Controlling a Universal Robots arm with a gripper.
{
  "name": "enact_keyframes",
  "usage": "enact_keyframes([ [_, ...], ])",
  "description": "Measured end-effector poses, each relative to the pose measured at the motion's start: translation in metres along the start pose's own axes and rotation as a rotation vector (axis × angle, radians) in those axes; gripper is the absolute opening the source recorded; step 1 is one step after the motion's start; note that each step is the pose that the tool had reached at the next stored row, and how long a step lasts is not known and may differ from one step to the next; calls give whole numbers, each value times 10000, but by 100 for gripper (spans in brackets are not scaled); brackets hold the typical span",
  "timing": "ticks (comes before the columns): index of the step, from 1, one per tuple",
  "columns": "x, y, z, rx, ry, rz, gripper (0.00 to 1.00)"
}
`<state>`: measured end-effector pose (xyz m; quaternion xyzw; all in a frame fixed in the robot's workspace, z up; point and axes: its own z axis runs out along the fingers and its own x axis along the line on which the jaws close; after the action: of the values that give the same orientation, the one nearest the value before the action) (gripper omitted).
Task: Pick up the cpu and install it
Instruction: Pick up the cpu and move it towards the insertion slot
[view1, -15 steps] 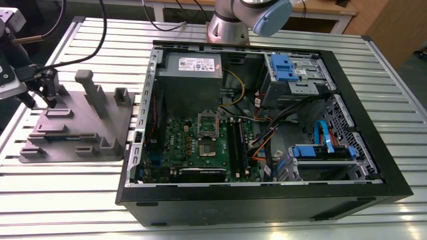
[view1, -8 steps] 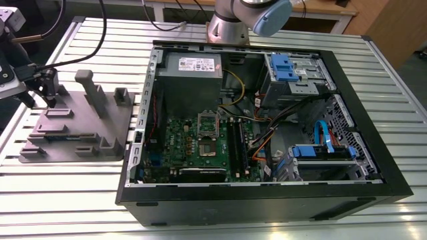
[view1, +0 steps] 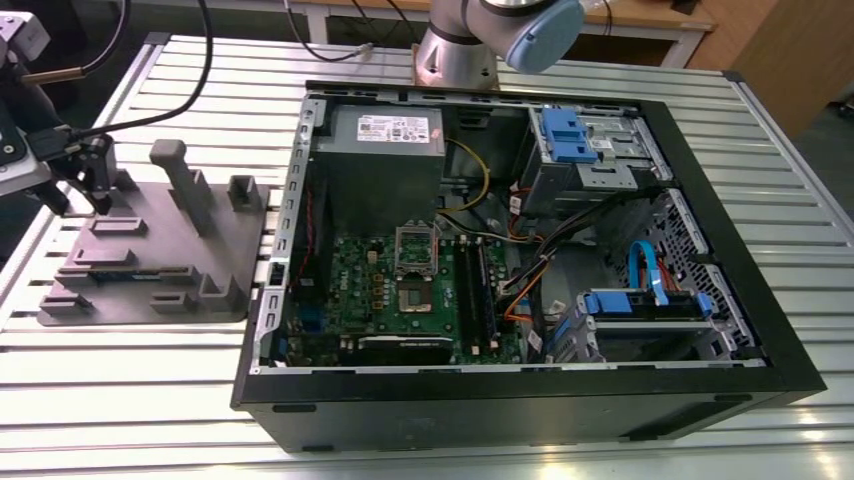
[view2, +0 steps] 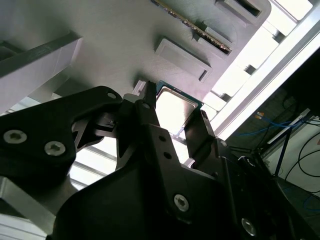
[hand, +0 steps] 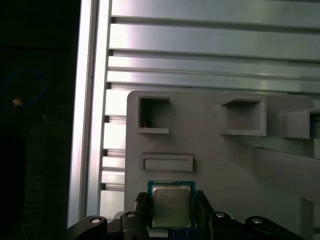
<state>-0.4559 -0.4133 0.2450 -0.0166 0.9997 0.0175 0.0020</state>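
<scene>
The cpu (hand: 171, 204), a flat square chip with a silvery top and a thin blue-green rim, lies low over the grey fixture plate (hand: 225, 165). My gripper (hand: 171, 212) is shut on it, a black finger pressed against each of two opposite edges. The second wrist view has the cpu (view2: 175, 102) between the same fingertips (view2: 148, 107). I cannot tell whether the chip rests on the plate or is raised off it. In the exterior view my gripper (view1: 80, 205) stands over the plate's far corner at that view's left, well away from the motherboard socket (view1: 416, 292).
The open computer case (view1: 747, 300) lies on the slatted aluminium table (view1: 134, 380), its socket frame (view1: 415, 243) raised. The grey plate (view1: 160, 250) carries upright posts (view1: 174, 170) and a memory stick (view2: 192, 27). Cables and blue drive brackets (view1: 647, 300) crowd the case at the exterior view's right.
</scene>
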Motion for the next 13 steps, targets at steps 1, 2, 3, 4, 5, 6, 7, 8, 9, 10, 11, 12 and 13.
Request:
enact_keyframes([
  [1,0,0,-2,0,0,0,47],
  [2,0,0,-4,-1,-1,0,47],
  [3,0,0,-7,-1,-1,0,47],
  [4,0,0,-9,0,0,0,47],
  [5,0,0,-13,0,1,0,47],
  [6,0,1,-15,0,1,0,47],
  [7,0,1,-18,0,0,0,47],
  [8,0,1,-21,0,1,0,47],
  [9,0,1,-24,0,0,0,47],
  [10,0,1,-27,0,0,0,47],
  [11,0,1,-31,0,0,0,47],
  [12,0,1,-33,-1,-1,0,47],
  [13,0,1,-36,0,-1,0,47],
])
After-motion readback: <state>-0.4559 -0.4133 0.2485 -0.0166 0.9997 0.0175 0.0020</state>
